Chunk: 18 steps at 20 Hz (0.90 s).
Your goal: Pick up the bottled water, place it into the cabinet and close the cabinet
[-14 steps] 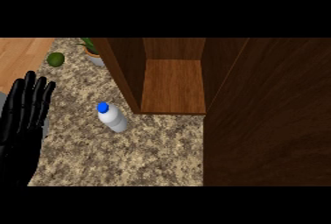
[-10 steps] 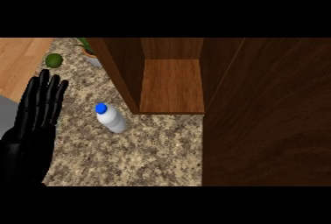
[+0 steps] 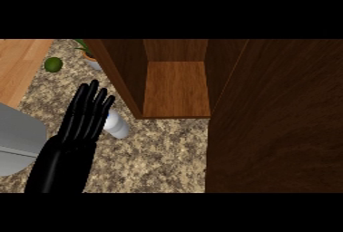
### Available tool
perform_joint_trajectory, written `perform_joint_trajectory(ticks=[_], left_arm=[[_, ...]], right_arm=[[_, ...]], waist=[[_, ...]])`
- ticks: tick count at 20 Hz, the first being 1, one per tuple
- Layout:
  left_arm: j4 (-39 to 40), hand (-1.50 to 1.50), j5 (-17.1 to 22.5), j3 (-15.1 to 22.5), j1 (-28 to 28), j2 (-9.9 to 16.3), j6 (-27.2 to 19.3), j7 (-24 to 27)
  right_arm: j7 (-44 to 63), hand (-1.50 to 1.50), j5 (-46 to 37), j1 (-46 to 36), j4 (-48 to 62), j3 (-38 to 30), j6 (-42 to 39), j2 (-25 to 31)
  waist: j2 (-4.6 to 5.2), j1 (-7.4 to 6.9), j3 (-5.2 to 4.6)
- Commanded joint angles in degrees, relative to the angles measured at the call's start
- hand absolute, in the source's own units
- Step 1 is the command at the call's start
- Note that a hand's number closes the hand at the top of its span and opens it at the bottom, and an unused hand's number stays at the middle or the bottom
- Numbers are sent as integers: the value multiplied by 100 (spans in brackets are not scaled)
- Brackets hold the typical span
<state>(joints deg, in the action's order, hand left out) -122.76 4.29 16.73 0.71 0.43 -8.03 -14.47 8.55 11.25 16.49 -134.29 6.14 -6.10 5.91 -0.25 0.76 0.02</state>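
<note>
Left of centre, the left hand [image 3: 85, 115], fingers straight and spread, overlaps the bottle [image 3: 117, 127], which it should wrap squarely before lifting toward the cabinet [image 3: 175, 90].

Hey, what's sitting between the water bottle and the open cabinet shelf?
Nothing: in the head view only bare counter separates the bottle from the cabinet.

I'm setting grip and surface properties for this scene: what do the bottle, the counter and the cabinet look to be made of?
Bottled water: probably smooth plastic, pale and slightly glossy; the left hand hides its cap. Counter: likely polished granite or similar stone, with brown-and-cream speckling. Cabinet: wood or wood veneer, with visible grain, a warm brown shelf and darker side walls.
</note>
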Motion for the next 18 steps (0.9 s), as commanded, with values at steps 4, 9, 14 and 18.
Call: perform_joint_trajectory(ticks=[4,9,14,18], left_arm=[[-742,-150,-201,725,-81,-42,-695,-909],[-1511,-150,-922,1305,-224,-42,-945,-1556],[-1574,-150,-1180,1509,-132,-42,-1201,-1723],[-1687,-150,-1452,1780,-368,-42,-1230,-1741]], right_arm=[[516,-150,1021,821,-1064,-565,-358,282],[1035,-150,868,642,-1332,-462,-194,249],[373,-150,1193,1278,-1296,-773,-736,197],[703,-150,1333,1106,-1406,-870,-576,162]], waist=[[8,-30,0],[1,-68,-1],[-7,-15,2],[-8,-28,-1]])
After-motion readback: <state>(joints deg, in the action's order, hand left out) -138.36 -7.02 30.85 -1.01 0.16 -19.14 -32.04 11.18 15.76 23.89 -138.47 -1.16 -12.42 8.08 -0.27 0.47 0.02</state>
